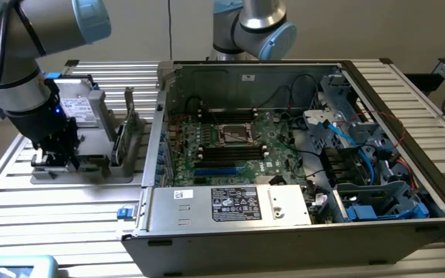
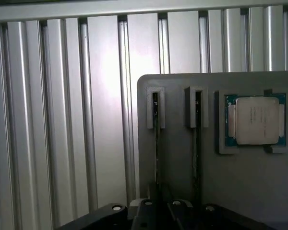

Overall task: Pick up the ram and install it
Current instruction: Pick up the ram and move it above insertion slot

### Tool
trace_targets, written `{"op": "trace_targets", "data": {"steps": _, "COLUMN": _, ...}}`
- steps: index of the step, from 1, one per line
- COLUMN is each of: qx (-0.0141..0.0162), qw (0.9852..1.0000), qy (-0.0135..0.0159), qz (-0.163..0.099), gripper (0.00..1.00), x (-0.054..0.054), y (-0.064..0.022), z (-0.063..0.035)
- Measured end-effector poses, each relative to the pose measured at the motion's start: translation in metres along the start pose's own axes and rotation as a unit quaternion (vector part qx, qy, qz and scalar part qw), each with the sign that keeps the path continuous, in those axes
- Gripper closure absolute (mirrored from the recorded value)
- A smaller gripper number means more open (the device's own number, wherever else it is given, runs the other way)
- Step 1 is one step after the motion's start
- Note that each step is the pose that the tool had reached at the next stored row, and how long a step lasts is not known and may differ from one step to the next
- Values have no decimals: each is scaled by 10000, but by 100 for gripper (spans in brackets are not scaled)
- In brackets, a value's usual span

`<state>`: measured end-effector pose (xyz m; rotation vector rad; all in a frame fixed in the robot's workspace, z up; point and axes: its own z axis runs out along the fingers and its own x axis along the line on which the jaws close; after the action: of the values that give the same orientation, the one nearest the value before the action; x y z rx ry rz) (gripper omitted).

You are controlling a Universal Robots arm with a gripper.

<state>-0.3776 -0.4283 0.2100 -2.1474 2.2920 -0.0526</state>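
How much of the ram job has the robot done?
Only the grip on one stick looks done yet: two ram sticks stand edge-on in the gray holder. In hand: the gripper hangs low over that holder. Left: lifting a stick out and fitting it into the motherboard in the open case.
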Motion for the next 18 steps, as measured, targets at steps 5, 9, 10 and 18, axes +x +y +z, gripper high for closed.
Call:
{"op": "trace_targets", "data": {"steps": 5, "qx": -1, "qw": 10000, "qy": 0, "qz": 0, "gripper": 86, "x": 15, "y": -3, "z": -228}}
{"op": "trace_targets", "data": {"steps": 9, "qx": 0, "qw": 10000, "qy": 1, "qz": -11, "gripper": 86, "x": 25, "y": 2, "z": -408}}
{"op": "trace_targets", "data": {"steps": 10, "qx": 4, "qw": 10000, "qy": 0, "qz": -23, "gripper": 86, "x": 26, "y": 7, "z": -452}}
{"op": "trace_targets", "data": {"steps": 18, "qx": 127, "qw": 9994, "qy": -5, "qz": -328, "gripper": 86, "x": 36, "y": 55, "z": -720}}
